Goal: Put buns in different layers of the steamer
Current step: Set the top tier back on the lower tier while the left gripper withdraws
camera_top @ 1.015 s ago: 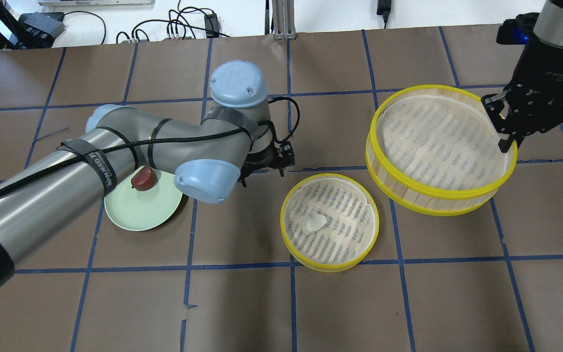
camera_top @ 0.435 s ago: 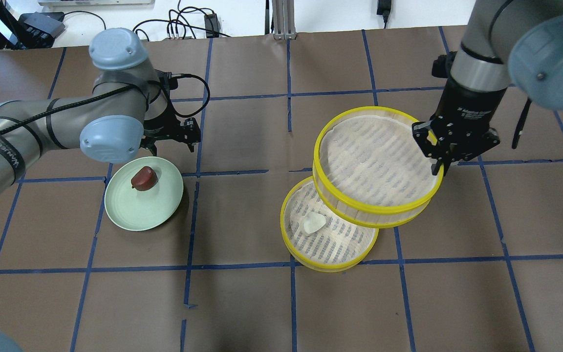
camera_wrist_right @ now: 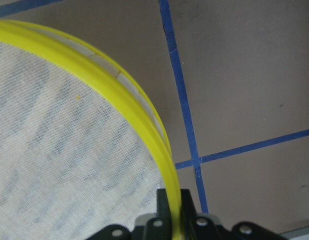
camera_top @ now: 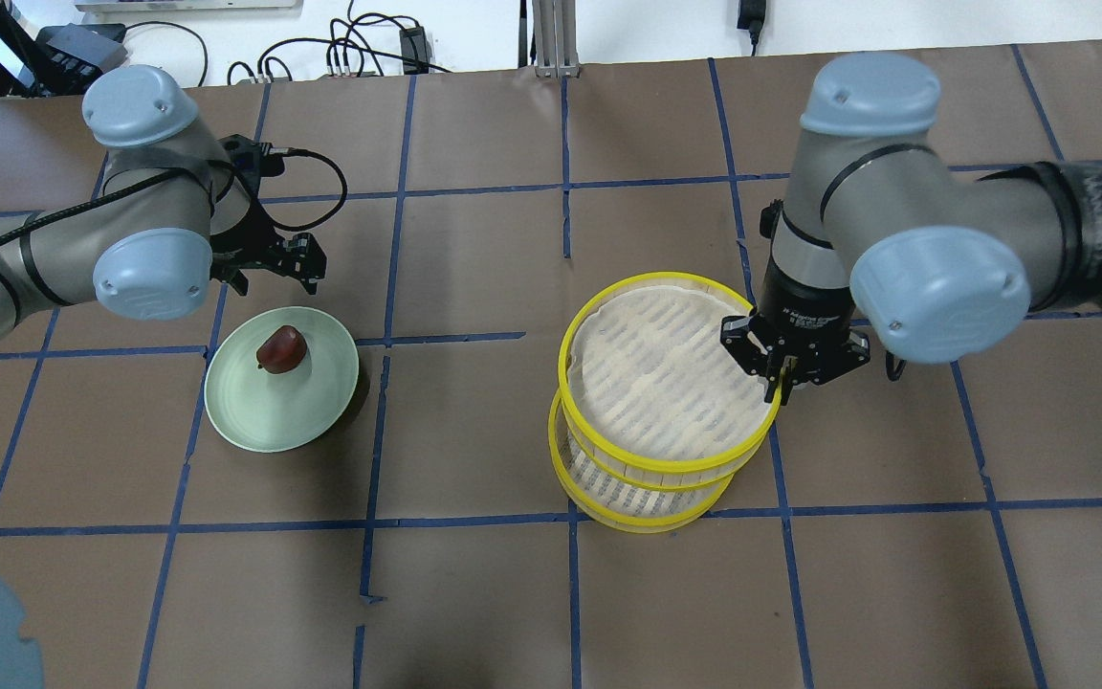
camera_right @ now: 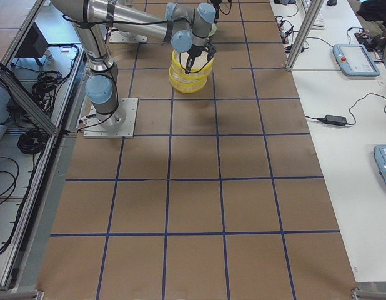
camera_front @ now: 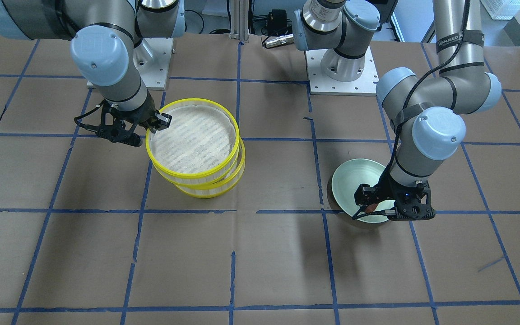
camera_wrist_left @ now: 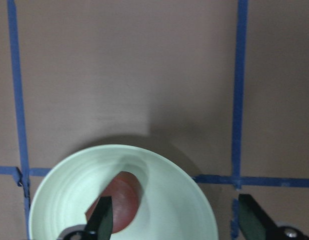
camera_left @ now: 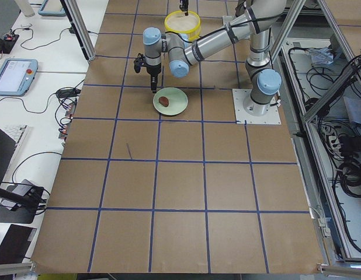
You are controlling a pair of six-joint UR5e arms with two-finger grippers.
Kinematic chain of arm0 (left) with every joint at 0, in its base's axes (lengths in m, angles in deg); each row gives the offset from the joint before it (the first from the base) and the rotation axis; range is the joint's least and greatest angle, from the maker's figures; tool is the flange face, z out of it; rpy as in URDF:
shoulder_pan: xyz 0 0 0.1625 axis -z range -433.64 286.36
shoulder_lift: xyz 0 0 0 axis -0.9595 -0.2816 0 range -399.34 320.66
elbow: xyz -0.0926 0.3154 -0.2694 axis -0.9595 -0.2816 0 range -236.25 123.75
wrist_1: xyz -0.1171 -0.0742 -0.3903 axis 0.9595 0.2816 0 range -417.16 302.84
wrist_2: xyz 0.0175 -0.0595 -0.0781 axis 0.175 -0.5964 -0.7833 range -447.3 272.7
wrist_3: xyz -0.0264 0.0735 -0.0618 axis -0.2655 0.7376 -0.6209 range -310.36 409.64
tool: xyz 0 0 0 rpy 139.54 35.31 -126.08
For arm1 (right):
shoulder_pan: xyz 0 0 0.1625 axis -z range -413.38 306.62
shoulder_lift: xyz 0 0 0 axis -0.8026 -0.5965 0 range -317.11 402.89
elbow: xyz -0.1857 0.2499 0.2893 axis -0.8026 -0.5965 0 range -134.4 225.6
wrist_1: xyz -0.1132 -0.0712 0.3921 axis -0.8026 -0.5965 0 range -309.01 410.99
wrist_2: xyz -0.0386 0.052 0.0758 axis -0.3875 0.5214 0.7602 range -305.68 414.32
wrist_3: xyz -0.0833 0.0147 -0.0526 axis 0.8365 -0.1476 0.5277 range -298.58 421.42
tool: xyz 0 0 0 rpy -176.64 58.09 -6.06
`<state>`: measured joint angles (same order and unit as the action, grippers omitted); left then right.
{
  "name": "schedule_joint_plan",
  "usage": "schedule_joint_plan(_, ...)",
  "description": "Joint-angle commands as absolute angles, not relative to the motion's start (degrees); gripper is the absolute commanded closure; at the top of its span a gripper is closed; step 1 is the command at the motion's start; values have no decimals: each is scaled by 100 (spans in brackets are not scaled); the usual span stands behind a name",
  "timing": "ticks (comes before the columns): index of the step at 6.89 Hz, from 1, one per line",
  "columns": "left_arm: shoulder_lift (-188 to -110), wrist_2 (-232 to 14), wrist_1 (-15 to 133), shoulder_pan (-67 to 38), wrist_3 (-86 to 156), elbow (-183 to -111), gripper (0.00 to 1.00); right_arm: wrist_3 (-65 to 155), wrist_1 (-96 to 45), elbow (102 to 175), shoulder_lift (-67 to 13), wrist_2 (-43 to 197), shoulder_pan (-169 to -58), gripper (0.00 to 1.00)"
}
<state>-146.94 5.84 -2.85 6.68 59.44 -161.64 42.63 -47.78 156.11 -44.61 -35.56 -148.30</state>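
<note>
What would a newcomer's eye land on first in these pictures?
Probably the bright yellow-rimmed round steamer tray, held at its rim by the right gripper, slightly offset over a matching tray right of centre in the overhead view. Next, the reddish-brown oval bun on the pale green plate at that view's left, the open left gripper hanging close by.

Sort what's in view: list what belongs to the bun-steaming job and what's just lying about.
Job: upper layer, gripped at its rim by the right gripper; lower layer beneath it; reddish-brown bun; left gripper, open above it.
Lying about: pale green plate, only bearing the bun; cables past the table's far edge.
</note>
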Motion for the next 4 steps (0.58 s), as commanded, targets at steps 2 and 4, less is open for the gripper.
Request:
schedule_joint_plan(2,-14701,577,-337,598,6028,-16189,10,4251,-5227,15915,-4290,-3586,-14927,92)
schedule_joint_plan(4,-14710,577,-354,590,6001,-16180,9,4173,-5210,15924,-4219,-3560,-14927,91)
